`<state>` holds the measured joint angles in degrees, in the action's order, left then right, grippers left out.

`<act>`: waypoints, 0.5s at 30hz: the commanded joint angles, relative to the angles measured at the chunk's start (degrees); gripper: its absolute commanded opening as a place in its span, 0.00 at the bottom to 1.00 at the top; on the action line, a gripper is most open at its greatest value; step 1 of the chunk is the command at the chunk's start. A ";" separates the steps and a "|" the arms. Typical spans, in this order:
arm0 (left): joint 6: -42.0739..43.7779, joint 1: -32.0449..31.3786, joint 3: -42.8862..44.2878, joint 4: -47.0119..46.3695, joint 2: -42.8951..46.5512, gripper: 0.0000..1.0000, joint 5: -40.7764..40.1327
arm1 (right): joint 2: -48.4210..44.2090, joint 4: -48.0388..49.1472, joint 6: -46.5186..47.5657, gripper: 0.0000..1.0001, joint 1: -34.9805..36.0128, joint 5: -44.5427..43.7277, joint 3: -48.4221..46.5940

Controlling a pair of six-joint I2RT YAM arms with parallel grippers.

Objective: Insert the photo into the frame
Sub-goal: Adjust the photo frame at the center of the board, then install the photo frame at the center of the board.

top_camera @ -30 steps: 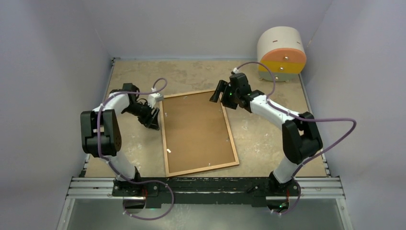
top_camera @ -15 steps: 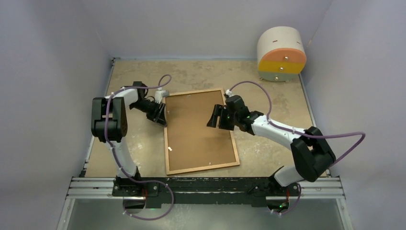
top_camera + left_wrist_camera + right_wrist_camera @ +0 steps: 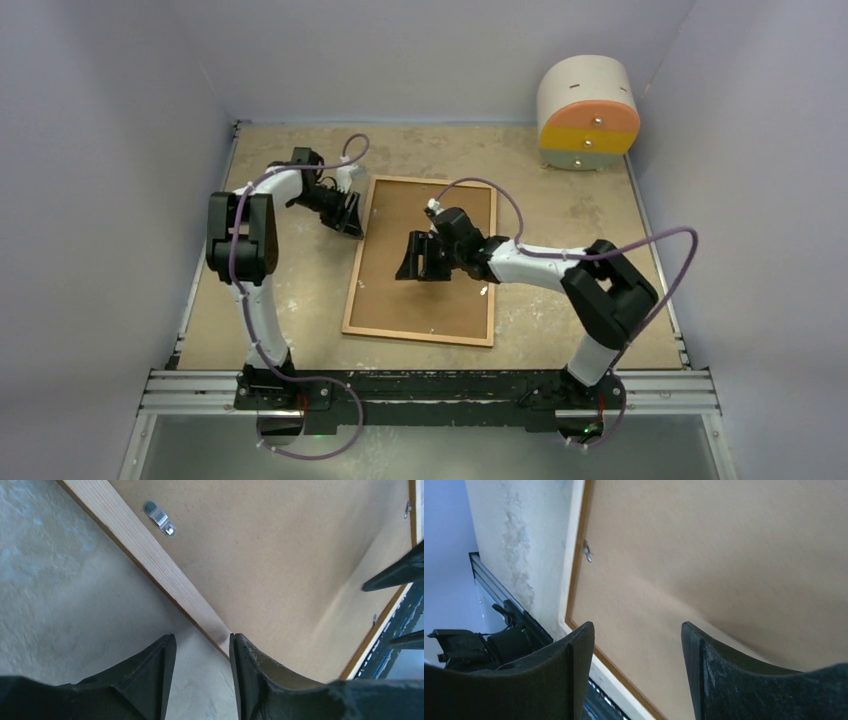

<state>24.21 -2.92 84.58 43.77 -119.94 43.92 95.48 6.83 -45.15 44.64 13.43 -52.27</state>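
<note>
The frame (image 3: 420, 336) lies flat on the table with its plain brown board back (image 3: 440, 300) facing up. The photo is out of view. My left gripper (image 3: 346, 213) is open at the frame's far left rail. In the left wrist view its right fingertip (image 3: 235, 645) touches the pale wooden rail (image 3: 135, 535), and only table shows in the gap of the left gripper (image 3: 202, 645). My right gripper (image 3: 414, 258) hovers open over the middle of the board, and in the right wrist view that gripper (image 3: 638, 630) has nothing between its fingers above the board (image 3: 724, 555).
A round cabinet (image 3: 588, 110) with orange, yellow and pale drawers stands at the far right corner. Small metal clips (image 3: 160, 518) (image 3: 587, 551) sit along the inside of the frame's rails. Grey walls enclose the table on three sides.
The frame has turned clockwise and its far end slid right and away. My left gripper followed the far left corner. My right gripper moved left and nearer, from the far right corner to over the board.
</note>
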 commanded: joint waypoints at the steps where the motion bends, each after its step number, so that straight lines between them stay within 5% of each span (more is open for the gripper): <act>1: 5.02 0.90 -3.88 3.78 8.71 0.48 0.38 | 5.83 6.37 2.82 0.66 0.78 6.75 -8.03; 15: 7.89 0.87 -18.97 0.38 9.09 0.33 1.15 | 20.02 13.72 5.94 0.57 2.38 16.33 -17.39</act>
<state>30.65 -2.17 66.63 46.83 -109.45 44.64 114.61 17.37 -40.49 46.11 26.52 -66.78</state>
